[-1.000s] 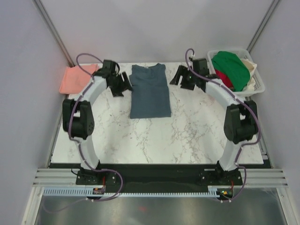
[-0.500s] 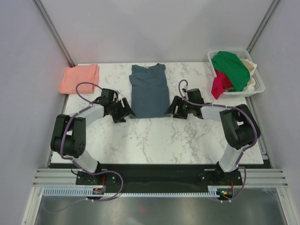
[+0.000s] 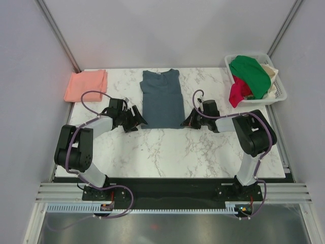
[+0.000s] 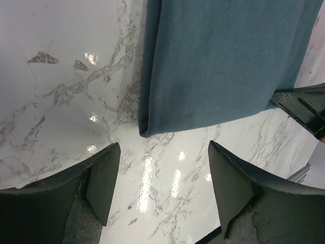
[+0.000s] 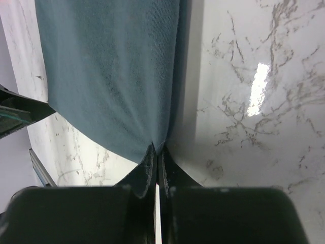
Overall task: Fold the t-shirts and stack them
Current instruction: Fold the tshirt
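The slate-blue t-shirt (image 3: 161, 99) lies flat on the marble table, folded into a long strip with its collar at the far end. My right gripper (image 3: 186, 122) is shut on its near right corner; in the right wrist view the cloth (image 5: 111, 66) is pinched between the closed fingers (image 5: 157, 151). My left gripper (image 3: 138, 121) stands open just short of the near left corner (image 4: 144, 129), with bare marble between its fingers (image 4: 163, 152). The salmon-pink t-shirt (image 3: 85, 84) lies folded at the far left corner.
A white basket (image 3: 280, 92) at the far right holds green (image 3: 251, 73), red (image 3: 237, 94) and cream garments. Grey walls close in the table on three sides. The right gripper's tip (image 4: 304, 109) shows at the edge of the left wrist view.
Both arms came down from the shirt's far end to its near corners. The right gripper went from open to shut on the near right corner. The left stayed open.
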Controlling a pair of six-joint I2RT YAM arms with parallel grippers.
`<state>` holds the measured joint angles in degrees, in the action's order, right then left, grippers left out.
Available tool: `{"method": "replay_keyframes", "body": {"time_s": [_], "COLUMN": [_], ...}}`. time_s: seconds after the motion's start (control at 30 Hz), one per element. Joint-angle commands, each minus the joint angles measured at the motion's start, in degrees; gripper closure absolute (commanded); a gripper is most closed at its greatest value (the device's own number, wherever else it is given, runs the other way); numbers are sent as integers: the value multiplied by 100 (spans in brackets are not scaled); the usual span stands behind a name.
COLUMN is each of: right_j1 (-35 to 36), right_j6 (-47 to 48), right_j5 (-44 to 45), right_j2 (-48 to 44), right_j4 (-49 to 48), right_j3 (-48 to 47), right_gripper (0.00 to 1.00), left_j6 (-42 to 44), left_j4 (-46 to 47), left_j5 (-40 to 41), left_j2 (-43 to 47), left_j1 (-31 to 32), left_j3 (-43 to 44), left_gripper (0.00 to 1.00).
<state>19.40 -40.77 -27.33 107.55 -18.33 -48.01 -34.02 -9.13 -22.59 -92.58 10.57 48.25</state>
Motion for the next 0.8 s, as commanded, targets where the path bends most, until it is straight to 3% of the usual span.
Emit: {"method": "replay_keyframes", "body": {"time_s": [0.0,0.27,0.37,0.4,0.47,0.5,0.67,0.77], "right_j1": [29,20,20,20,20,20,29,90], "right_j6": [96,52,61,70,70,78,166,184], "right_j5": [88,-9,-53,-62,-53,-9,604,1044], "right_j2": [82,205,214,188,109,48,-1154,-2262], "right_j4": [84,-136,-189,-180,-119,-31,1293,2375], "right_j3": [151,301,380,397,459,476,731,925], "right_gripper": [100,100,100,100,100,100,100,100], "left_j6": [-280,-518,-588,-580,-571,-562,-509,-614], "left_j4": [446,877,1034,1036,1036,992,229,-536], "left_j5": [97,61,97,97,79,53,421,685], "left_j2": [-147,-533,-604,-621,-560,-464,1210,2291], "left_j1": [-28,42,68,86,94,112,437,1093], "left_j3": [-79,-176,-132,-53,-17,-26,-403,-641], "left_gripper": [25,39,49,63,82,98,98,98]}}
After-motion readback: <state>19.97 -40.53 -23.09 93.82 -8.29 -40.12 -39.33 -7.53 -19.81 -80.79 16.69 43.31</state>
